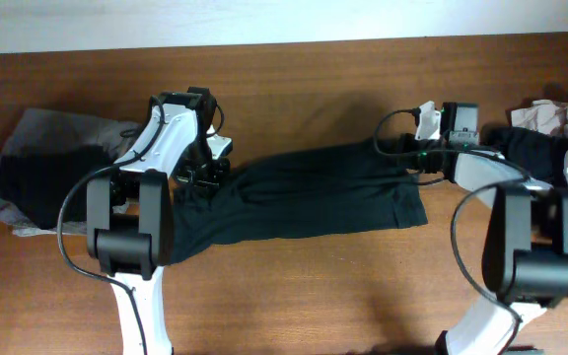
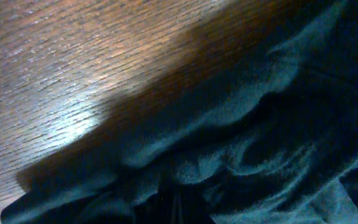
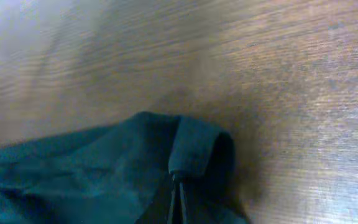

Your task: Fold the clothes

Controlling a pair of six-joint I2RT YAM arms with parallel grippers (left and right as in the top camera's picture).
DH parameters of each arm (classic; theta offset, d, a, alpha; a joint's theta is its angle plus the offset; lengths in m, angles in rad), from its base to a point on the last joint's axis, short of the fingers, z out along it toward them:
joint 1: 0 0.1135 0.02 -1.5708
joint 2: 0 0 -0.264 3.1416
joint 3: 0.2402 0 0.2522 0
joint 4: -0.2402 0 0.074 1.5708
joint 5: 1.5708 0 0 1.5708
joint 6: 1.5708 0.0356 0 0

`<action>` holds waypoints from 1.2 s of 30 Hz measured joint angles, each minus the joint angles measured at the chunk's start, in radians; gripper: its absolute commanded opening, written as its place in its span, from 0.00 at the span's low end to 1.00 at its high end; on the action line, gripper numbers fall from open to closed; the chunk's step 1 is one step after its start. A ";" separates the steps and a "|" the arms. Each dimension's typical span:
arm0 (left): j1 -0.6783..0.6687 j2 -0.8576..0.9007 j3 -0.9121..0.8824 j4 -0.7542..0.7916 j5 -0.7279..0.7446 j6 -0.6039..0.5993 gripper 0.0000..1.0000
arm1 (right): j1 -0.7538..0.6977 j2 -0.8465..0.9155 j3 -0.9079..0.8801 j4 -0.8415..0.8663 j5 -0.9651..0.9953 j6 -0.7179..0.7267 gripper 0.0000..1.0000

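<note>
Overhead, you see the black T-shirt point(image 1: 314, 197) stretched across the middle of the table point(image 1: 294, 79), from the left gripper point(image 1: 203, 176) at 9 o'clock to the right gripper point(image 1: 409, 156) at 3. A grey and black heap point(image 1: 37, 182) lies farther out at 9.

Left wrist: dark cloth fills the 4 o'clock side, and you cannot tell how the jaws stand.

Right wrist: the jaws are pinched together on a fold of the shirt's edge at 6 o'clock.
</note>
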 measured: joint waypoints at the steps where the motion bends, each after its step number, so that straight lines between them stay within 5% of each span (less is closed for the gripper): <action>1: 0.000 0.000 0.000 0.000 0.000 0.000 0.01 | 0.000 -0.025 0.000 -0.019 -0.004 -0.003 0.04; 10: 0.000 0.000 0.000 -0.001 0.000 0.000 0.01 | 0.000 -0.228 0.008 -0.224 0.008 -0.016 0.04; 20: 0.000 0.000 0.000 -0.016 0.000 0.000 0.01 | 0.000 -0.235 0.008 -0.469 0.190 -0.016 0.04; 29: -0.002 0.000 0.000 -0.052 -0.008 0.000 0.01 | 0.000 -0.235 0.008 -0.523 0.331 -0.006 0.05; 36: -0.002 0.000 0.000 -0.057 -0.008 0.000 0.01 | 0.000 -0.233 0.007 -0.527 0.374 0.013 0.49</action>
